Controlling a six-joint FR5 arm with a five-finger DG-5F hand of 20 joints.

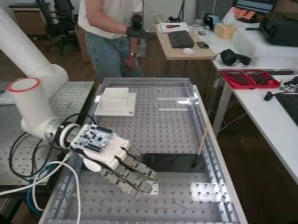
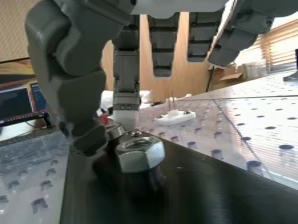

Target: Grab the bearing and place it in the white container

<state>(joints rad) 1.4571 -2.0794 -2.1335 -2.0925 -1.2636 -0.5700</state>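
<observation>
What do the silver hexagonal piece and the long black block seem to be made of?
The silver hexagonal piece looks like polished metal: its flat sides reflect sharply. The long black block has a smooth satin sheen; it may be plastic or painted metal.

Red trays (image 1: 239, 87) on a white table (image 1: 263, 117), white mouse (image 1: 188, 51) on a wooden desk (image 1: 173, 53).

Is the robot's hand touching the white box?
Apart. The high view shows a strip of bench between the hand and the white box.

Wht arm w/ red ring, blk cables.
</observation>
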